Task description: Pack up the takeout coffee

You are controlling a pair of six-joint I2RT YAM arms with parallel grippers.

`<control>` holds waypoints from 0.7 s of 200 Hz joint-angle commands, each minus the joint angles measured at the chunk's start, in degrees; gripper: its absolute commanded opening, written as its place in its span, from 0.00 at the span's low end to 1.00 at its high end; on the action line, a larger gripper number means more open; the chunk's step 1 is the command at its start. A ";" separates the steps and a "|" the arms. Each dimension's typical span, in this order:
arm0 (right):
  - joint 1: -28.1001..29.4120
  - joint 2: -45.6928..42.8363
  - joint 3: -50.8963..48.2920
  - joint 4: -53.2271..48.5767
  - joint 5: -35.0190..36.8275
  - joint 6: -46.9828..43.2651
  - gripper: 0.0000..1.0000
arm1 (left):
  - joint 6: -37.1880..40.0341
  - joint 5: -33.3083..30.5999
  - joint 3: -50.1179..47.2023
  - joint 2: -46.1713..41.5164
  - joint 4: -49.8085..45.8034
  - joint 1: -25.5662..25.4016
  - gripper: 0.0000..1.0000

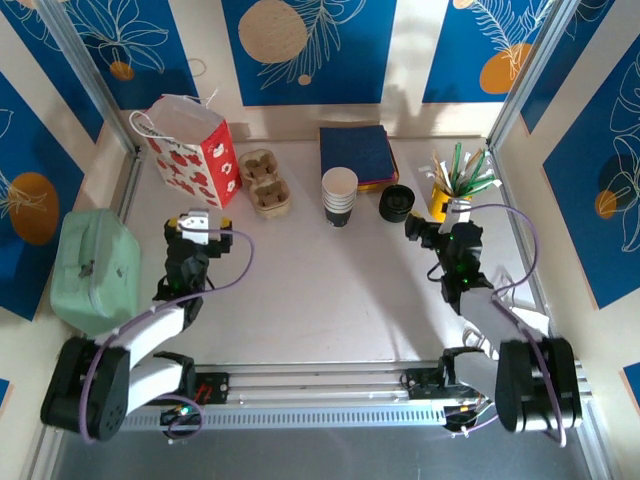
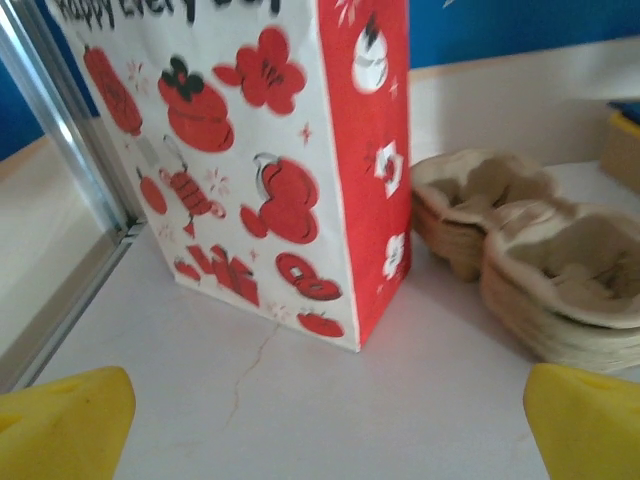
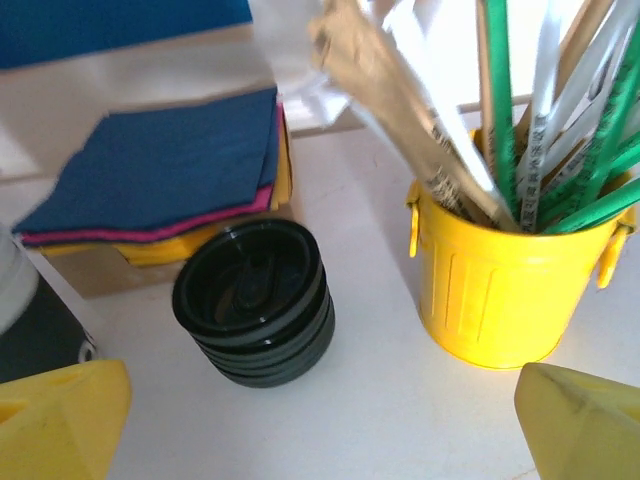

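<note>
Left tool (image 2: 320, 435) gapes empty before the paper bag (image 2: 250, 170); right tool (image 3: 320, 425), equally wide, hangs by the lid stack (image 3: 255, 300) near the cup stack (image 1: 340, 195). Takeout coffee seems not yet made up; next, grasp a cup.

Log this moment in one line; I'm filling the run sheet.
left tool: open, facing bag | right tool: open, facing lids | nothing held

top cam overhead; wrist cams low, near bag (image 2: 250, 170), lids (image 3: 255, 305)
</note>
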 commanded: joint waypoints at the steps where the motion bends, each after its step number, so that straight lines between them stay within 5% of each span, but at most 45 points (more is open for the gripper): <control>1: -0.24 -7.64 5.46 -19.22 -0.71 8.14 0.99 | -2.19 -6.14 5.12 -6.22 -15.44 -4.10 0.99; 32: -0.63 -15.51 16.02 -44.33 -4.69 23.67 0.99 | -17.57 -7.29 14.21 -13.46 -38.32 -6.35 0.99; 54: 0.21 -15.68 21.43 -50.01 -12.18 25.16 0.99 | -27.05 -6.32 20.36 -15.80 -51.58 -6.35 0.99; 72: 2.41 -12.70 26.64 -53.76 -12.88 27.43 0.99 | -30.92 0.33 24.17 -16.19 -56.86 -6.31 0.99; 90: 6.59 -6.64 33.56 -58.78 -10.29 27.94 0.99 | -32.41 8.97 27.21 -15.22 -58.94 -6.68 0.99; 140: 18.36 11.14 51.47 -66.02 1.72 26.71 0.96 | -31.53 17.27 35.43 -12.09 -65.96 -7.06 0.99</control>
